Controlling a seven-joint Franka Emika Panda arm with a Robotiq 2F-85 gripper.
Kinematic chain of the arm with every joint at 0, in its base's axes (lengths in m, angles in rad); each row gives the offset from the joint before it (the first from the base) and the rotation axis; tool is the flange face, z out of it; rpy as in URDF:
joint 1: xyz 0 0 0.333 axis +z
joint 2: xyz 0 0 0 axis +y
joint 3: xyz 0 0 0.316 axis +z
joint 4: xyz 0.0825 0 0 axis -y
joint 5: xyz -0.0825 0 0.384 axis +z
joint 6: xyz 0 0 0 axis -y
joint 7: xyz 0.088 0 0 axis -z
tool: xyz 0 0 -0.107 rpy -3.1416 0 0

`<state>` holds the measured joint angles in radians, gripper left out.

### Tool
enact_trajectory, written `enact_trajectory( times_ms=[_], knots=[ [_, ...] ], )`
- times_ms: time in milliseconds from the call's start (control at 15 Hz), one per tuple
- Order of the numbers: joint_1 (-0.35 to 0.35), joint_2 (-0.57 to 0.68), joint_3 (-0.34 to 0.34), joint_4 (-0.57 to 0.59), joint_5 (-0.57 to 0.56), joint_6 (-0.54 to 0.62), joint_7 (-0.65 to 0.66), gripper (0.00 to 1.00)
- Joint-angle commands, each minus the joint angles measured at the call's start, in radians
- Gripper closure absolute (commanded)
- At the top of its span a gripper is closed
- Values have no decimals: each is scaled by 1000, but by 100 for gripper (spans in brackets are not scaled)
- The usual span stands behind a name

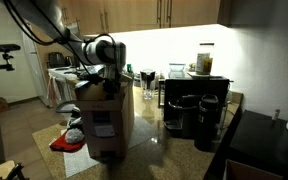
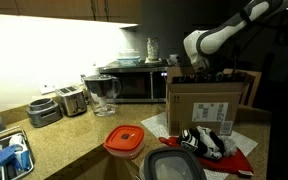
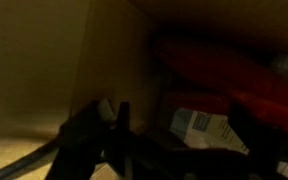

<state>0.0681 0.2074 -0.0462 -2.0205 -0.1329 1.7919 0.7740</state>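
Gripper: gripper (image 1: 109, 84) reaches down into the open top of the box (image 1: 106, 120); the same shows in both exterior views (image 2: 189, 72).
Jaws: spread wide, nothing between them; wrist view (image 3: 174, 135) shows both fingers clear of the contents.
Box: brown cardboard, upright on the counter (image 2: 54, 140), flaps up around the wrist.
Inside box: dim; a white-labelled packet (image 3: 199, 125) lies just below the fingers, with what seems to be a red wrapper (image 3: 219, 65) behind it.
In the way: box wall (image 3: 44, 70) close beside one finger.
Around: coffee maker (image 1: 189, 115) near the box; microwave (image 2: 134, 85), toaster (image 2: 72, 100) and jug (image 2: 104, 93) along the wall; red-lidded tub (image 2: 125, 140) in front.
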Motion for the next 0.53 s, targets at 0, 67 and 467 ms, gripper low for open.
enact_trajectory(
  times_ms=[0, 67, 467],
  knots=[
    [0, 17, 5, -27, -16, 38, 20, 0],
    [1, 19, 5, -27, -16, 40, 20, 0],
    [17, 34, 11, -26, -38, 50, 21, 0]
  ],
)
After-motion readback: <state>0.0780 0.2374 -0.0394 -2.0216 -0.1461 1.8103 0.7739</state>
